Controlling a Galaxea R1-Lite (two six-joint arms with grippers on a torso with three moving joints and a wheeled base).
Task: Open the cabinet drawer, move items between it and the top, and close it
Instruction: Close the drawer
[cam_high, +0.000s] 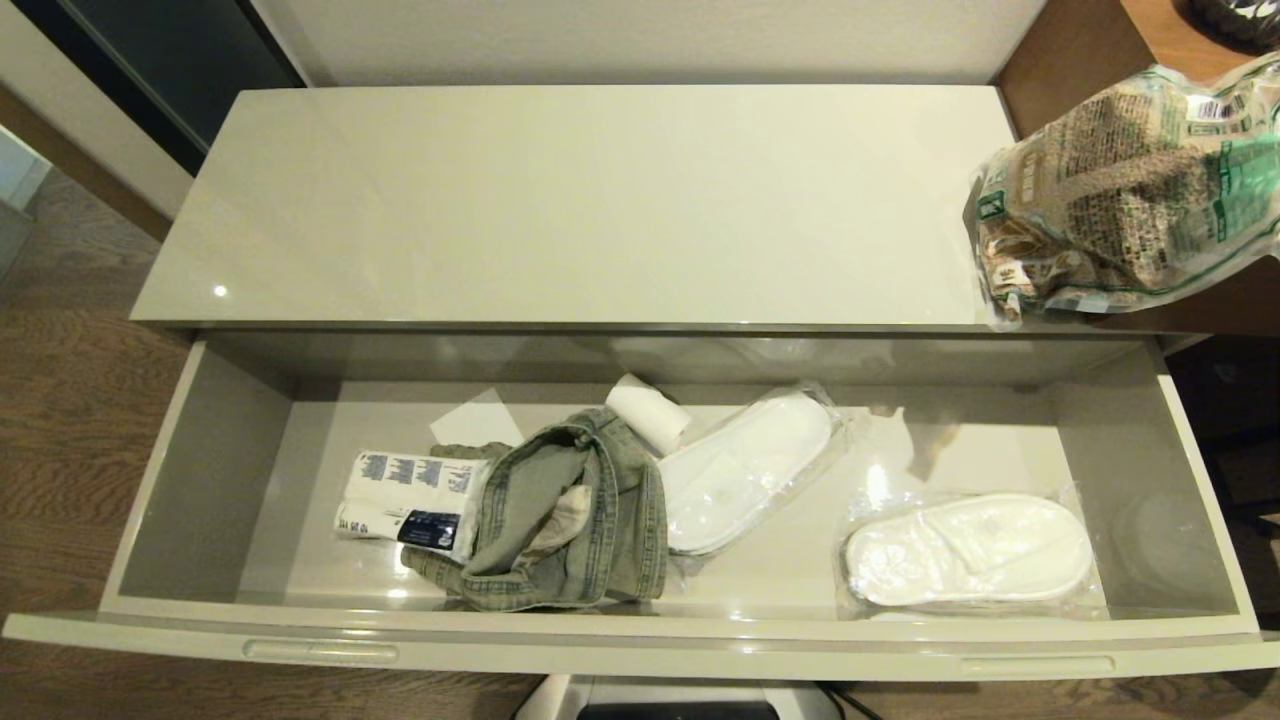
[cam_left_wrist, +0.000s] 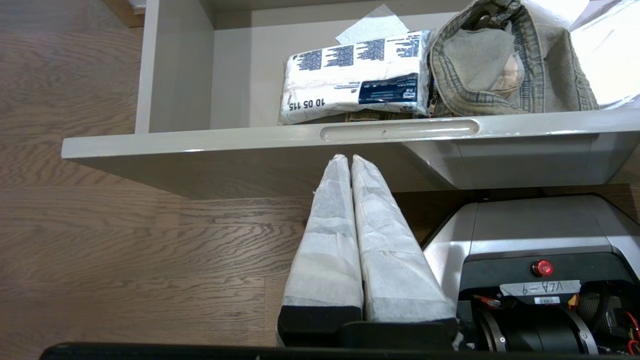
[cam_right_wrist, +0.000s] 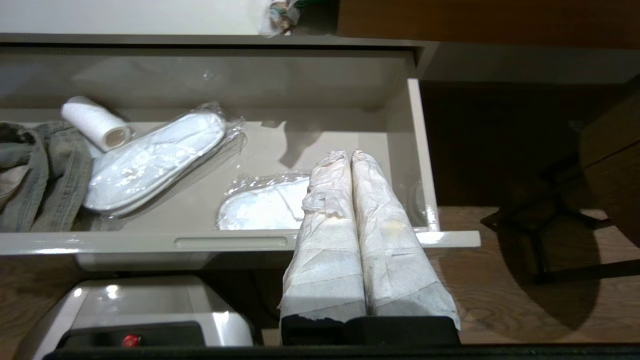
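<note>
The drawer (cam_high: 640, 640) stands pulled fully out under the glossy cream top (cam_high: 580, 200). Inside, at the left, the white pack with blue print (cam_high: 410, 500) (cam_left_wrist: 355, 75) lies against the denim garment (cam_high: 570, 520). The clear crinkly bag with brown contents (cam_high: 1130, 190) lies at the top's right end, partly over the brown desk. My left gripper (cam_left_wrist: 346, 157) is shut and empty, low in front of the drawer's left handle recess (cam_left_wrist: 400, 131). My right gripper (cam_right_wrist: 348, 154) is shut and empty, low before the drawer's right end. Neither arm shows in the head view.
Two white slippers in clear wrap (cam_high: 745, 470) (cam_high: 965, 550) lie in the drawer's middle and right. A white paper roll (cam_high: 648, 412) and a paper sheet (cam_high: 478, 420) sit behind the denim. The robot base (cam_left_wrist: 530, 240) is under the drawer front. Wooden floor lies on both sides.
</note>
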